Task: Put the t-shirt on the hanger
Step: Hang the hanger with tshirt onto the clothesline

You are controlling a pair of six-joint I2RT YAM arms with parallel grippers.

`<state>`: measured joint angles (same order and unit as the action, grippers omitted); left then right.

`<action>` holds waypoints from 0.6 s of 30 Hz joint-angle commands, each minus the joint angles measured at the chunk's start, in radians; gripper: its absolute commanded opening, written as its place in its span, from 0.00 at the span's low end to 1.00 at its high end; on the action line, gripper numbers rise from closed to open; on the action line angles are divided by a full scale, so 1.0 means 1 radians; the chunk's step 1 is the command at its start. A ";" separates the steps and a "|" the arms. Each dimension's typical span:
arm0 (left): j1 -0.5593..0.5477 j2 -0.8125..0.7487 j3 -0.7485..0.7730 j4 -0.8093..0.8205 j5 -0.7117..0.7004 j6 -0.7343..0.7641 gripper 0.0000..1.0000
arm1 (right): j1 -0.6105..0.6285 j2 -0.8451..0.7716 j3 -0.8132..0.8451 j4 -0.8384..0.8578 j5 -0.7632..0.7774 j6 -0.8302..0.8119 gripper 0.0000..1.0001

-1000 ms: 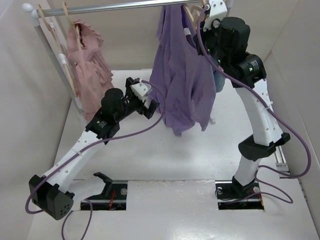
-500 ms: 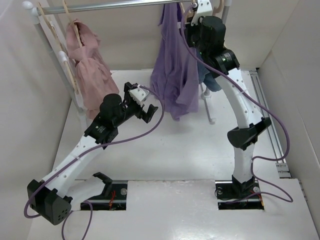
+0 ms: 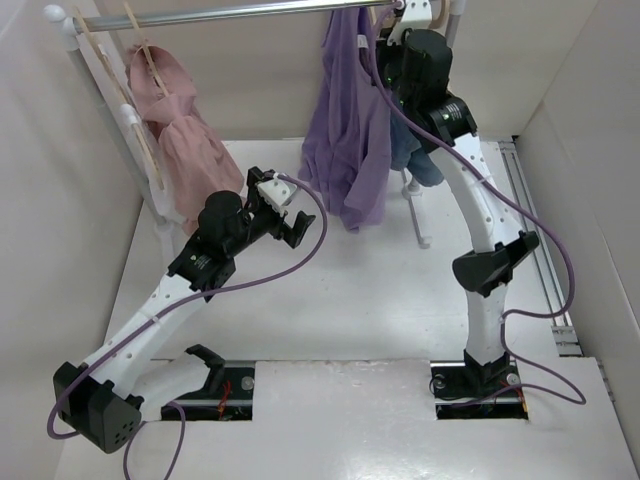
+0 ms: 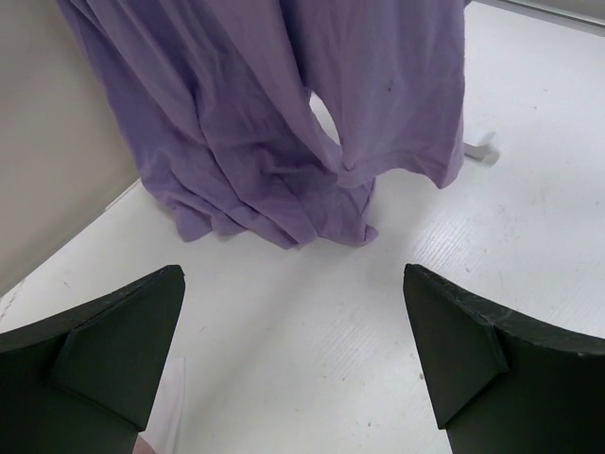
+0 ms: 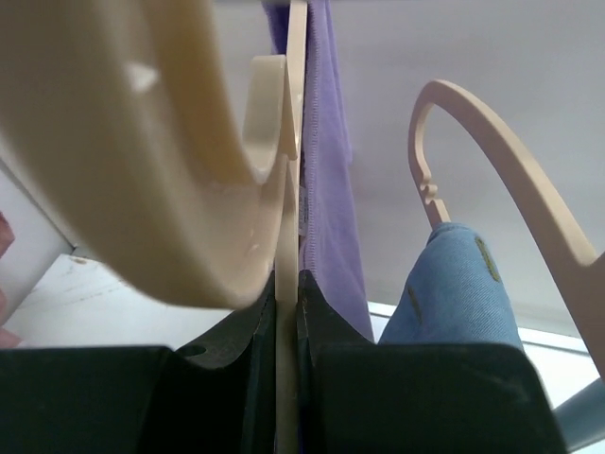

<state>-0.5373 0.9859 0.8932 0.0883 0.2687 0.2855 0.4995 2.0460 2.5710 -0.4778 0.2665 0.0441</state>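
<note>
Final hanging step, seemingly: right fingers (image 5: pixel 257 364) clamped the hanger (image 5: pixel 287 189), t-shirt (image 3: pixel 350 150) draped, at the rail (image 3: pixel 220 12); left fingers (image 4: pixel 118 336) gaped empty below it. Release probably came next.

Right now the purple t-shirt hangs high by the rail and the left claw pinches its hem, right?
Not quite. The t-shirt does hang high by the rail, but the left gripper is open and apart from its hem, pinching nothing. The left wrist view shows it.

Top external: mounted high behind the arm bases, angled down across the tabletop (image 3: pixel 350 300) toward the rail (image 3: pixel 230 12). Left wrist: low and near, facing the t-shirt (image 4: pixel 255 123) hem. Right wrist: close against the hanger (image 5: pixel 295 113). All three views share the t-shirt.
</note>
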 commanded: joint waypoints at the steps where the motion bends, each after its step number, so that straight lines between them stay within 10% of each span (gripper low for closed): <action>1: -0.004 -0.027 -0.007 0.071 -0.002 -0.006 1.00 | -0.036 0.032 0.048 0.082 -0.003 0.068 0.00; 11: -0.004 -0.046 -0.016 0.071 -0.011 -0.006 1.00 | -0.036 0.008 -0.046 0.061 -0.024 0.092 0.00; 13: -0.004 -0.046 -0.028 0.071 -0.011 -0.006 1.00 | -0.036 -0.058 -0.139 0.087 -0.033 0.092 0.29; 18: -0.004 -0.046 -0.037 0.071 0.010 -0.006 1.00 | -0.007 -0.171 -0.265 0.110 -0.009 0.042 0.65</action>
<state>-0.5373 0.9646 0.8612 0.1101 0.2634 0.2859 0.4683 1.9530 2.3402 -0.3946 0.2474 0.1089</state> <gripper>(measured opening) 0.997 0.619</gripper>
